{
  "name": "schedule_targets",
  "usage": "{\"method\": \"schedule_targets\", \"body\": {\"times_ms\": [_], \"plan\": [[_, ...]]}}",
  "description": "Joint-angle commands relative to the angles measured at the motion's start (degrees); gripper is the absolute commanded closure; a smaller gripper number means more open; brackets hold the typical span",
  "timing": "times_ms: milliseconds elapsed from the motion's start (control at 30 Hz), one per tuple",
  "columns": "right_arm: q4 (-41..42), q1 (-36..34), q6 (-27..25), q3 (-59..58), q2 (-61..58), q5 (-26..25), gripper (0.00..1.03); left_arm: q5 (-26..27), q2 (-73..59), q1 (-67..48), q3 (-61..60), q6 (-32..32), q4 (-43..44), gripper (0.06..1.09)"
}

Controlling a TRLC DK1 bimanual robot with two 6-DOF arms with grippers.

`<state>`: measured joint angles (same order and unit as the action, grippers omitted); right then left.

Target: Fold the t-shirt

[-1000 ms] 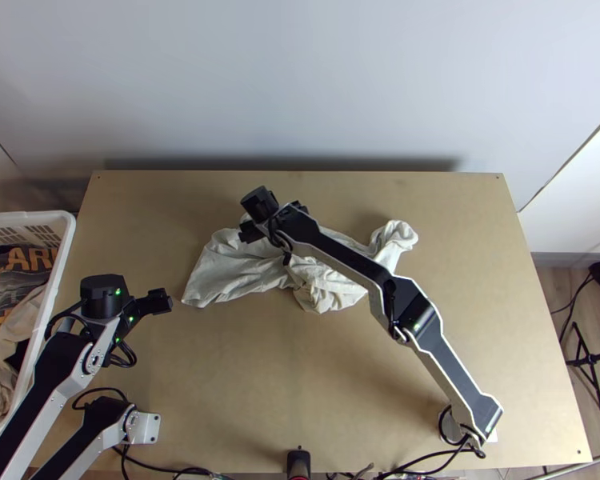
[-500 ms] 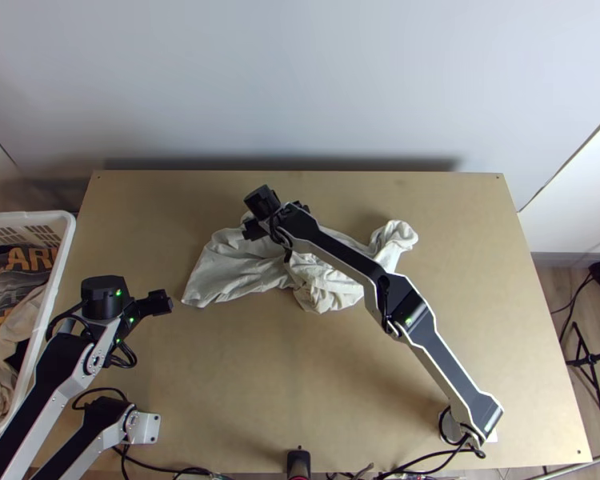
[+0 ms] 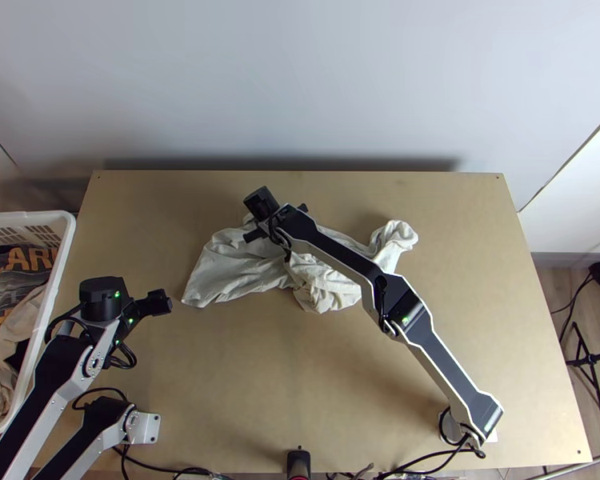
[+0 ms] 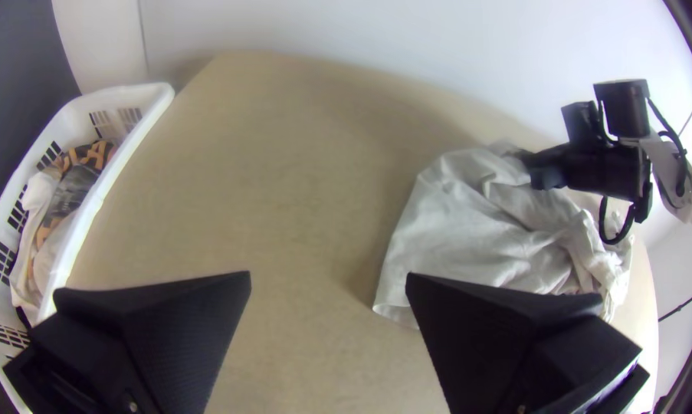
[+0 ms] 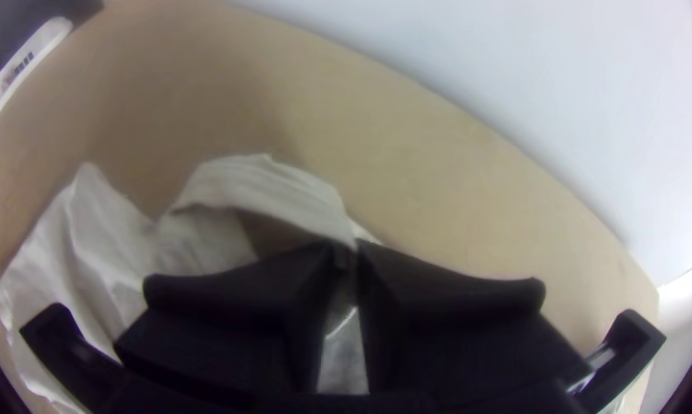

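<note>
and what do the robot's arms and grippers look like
The left arm and right arm have black and silver-grey links, black joints, looping black cables and small green lights. The left gripper and right gripper each have two wide, flat black fingers.

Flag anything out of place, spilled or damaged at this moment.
Nothing stands out: no spill or damage shows. The t-shirt lies bunched on the table, a fold of it pinched in the right gripper, which suits the folding task.
</note>
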<state>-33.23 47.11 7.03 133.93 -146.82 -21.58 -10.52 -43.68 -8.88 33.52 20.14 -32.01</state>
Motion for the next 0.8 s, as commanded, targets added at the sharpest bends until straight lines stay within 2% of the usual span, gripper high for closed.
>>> {"method": "schedule_targets", "body": {"times_ms": [0,267,467,600,767], "plan": [[-0.7,0.7,-4.0,-0.6,2.5,0.1,1.0,0.0,0.3,0.0,0.1,0.1,0.1,0.1],[-0.7,2.4,-4.1,-3.4,14.8,-0.1,1.0,0.0,1.1,0.1,-0.2,-0.8,0.6,0.1],[0.8,3.2,-7.8,-3.1,24.1,-0.5,1.0,1.2,0.1,-0.8,-0.6,-0.7,2.8,0.1],[3.9,3.0,-10.3,-3.1,27.7,-3.1,1.0,1.6,-0.4,-2.2,-0.2,-0.5,4.2,0.1],[6.3,3.0,-11.9,-3.0,32.0,-4.1,1.0,1.6,-1.8,-4.6,0.1,-0.5,5.9,0.1]]}}
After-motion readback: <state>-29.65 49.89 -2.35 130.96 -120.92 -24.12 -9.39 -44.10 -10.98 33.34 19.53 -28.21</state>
